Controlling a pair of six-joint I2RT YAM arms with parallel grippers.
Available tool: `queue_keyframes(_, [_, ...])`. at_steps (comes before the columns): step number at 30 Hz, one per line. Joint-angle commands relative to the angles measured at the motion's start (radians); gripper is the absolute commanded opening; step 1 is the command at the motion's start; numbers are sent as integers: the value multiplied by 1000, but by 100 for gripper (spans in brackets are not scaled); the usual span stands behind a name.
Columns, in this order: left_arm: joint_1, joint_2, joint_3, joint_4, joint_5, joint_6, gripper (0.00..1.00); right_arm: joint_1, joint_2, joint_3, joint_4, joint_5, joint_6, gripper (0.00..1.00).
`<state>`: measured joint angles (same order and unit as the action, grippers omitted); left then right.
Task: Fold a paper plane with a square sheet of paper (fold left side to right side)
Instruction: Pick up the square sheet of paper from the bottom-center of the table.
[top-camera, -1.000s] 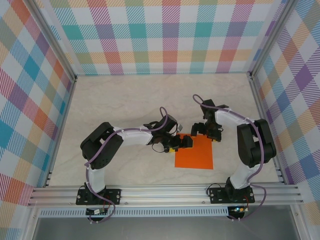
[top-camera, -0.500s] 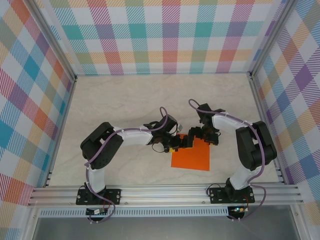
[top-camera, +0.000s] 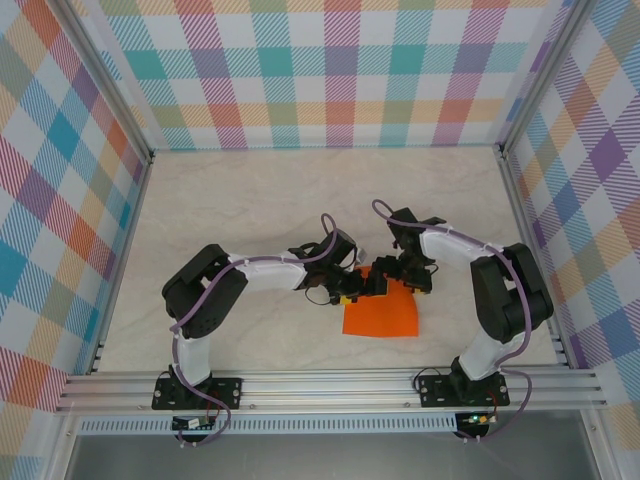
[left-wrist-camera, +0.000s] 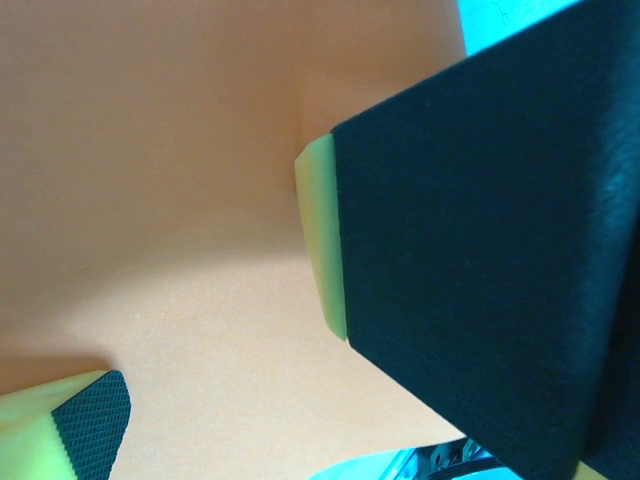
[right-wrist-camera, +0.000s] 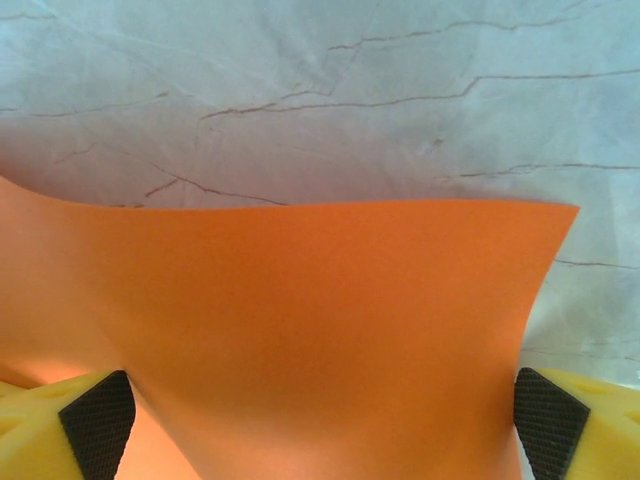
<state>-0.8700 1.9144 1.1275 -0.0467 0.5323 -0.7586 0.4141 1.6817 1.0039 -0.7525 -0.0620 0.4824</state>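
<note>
arms bent inward, left gripper (top-camera: 366, 284) and right gripper (top-camera: 408, 277) spread wide at far edge of square sheet of paper (top-camera: 385, 318), that edge curled up

Overhead rear view, two wrist close-ups, all sharing orange paper (top-camera: 380, 318)

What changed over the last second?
The right fingers moved left, toward the left arm, pushing the paper leftward; its far edge now bows upward. The left arm stayed put, and both arms' fingers stayed open.
</note>
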Motion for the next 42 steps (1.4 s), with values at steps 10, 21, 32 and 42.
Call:
queue_keyframes(10, [-14, 4, 15, 3, -21, 16, 100, 27, -21, -36, 37, -150, -14, 73])
queue_keyframes(21, [117, -264, -98, -47, -36, 68, 100, -11, -111, -73, 110, -271, -50, 37])
queue_keyframes(32, [463, -567, -340, 26, 160, 108, 100, -183, -306, -142, 291, -643, -127, 32])
queue_keyframes(42, [539, -701, -319, 210, 413, 112, 100, -193, -484, -18, 344, -913, -160, 32])
